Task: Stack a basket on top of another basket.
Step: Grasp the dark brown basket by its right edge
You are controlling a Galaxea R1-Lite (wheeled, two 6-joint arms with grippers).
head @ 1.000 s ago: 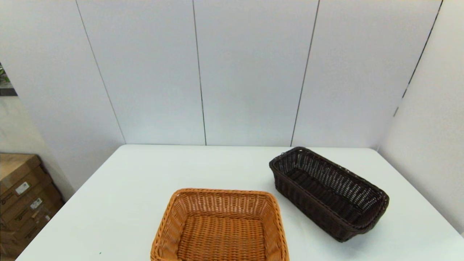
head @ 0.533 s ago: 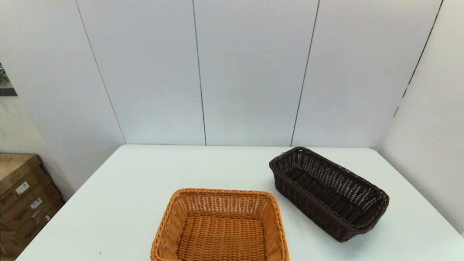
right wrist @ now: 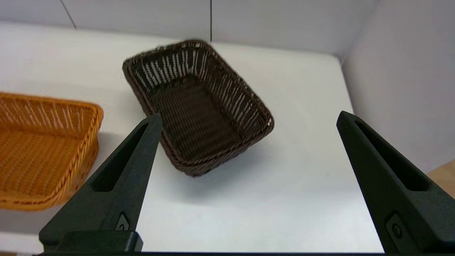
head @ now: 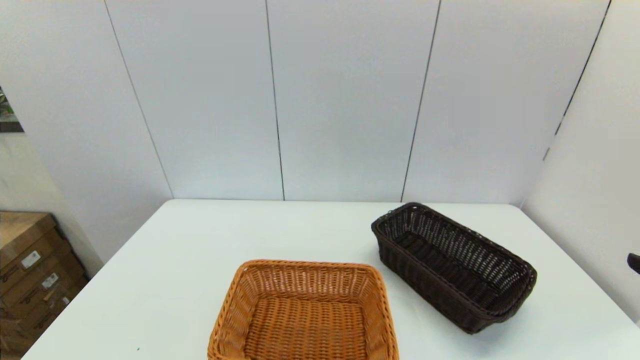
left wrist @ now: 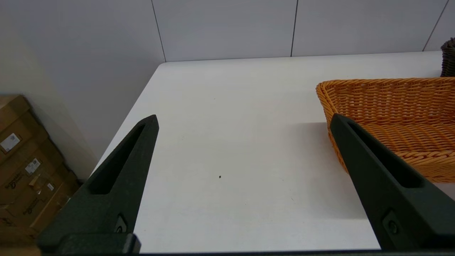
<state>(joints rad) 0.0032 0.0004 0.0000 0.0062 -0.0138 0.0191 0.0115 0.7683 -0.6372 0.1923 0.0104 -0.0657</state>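
Note:
The dark brown basket (head: 452,267) stands empty and slightly askew on the right of the white table (head: 190,260). The orange-tan basket (head: 305,312) sits empty at the front centre, apart from it. My right gripper (right wrist: 249,116) hovers open above the table's near right side, short of the dark basket (right wrist: 199,110), with the orange basket (right wrist: 39,142) off to one side. Only a dark tip of this arm (head: 635,262) shows in the head view. My left gripper (left wrist: 244,118) is open over the bare left part of the table, beside the orange basket (left wrist: 391,106).
White wall panels close the table at the back and along the right side (head: 590,175). Cardboard boxes (head: 30,275) are stacked on the floor past the table's left edge. Bare tabletop lies left of the orange basket and behind it.
A dark tip of my right arm has come into the head view at the right edge. Both baskets have stayed put.

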